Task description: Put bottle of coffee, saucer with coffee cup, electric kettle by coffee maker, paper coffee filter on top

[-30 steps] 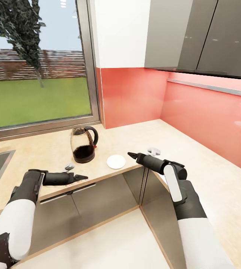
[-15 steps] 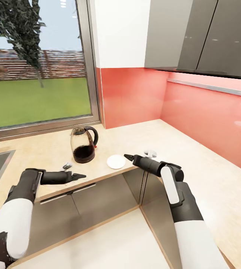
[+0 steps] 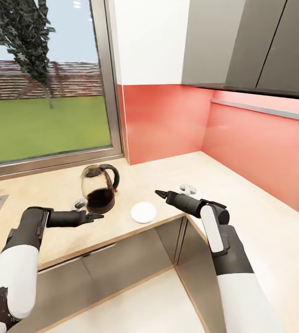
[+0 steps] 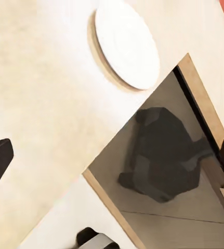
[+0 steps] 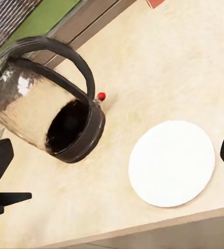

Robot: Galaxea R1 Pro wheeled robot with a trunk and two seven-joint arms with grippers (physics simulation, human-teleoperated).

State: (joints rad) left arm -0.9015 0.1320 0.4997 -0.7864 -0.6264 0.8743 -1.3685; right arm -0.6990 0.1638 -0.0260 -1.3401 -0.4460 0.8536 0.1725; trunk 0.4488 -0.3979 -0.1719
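Compared with half a second earlier, the left fingers (image 3: 92,216) have advanced to the base of the kettle (image 3: 98,189); whether they are apart or closed cannot be determined. One kettle stands at centre-left on the bench (image 3: 242,185). One white saucer (image 3: 143,212) lies just right. The right fingers (image 3: 161,194) are wide apart, holding nothing.

Red backsplash (image 3: 168,120), window (image 3: 43,92), countertop (image 3: 177,171)

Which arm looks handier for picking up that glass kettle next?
Probably the left. The left gripper hangs right beside the kettle, near its base. The right gripper points that way too, but the saucer lies between it and the kettle, so it has farther to reach.
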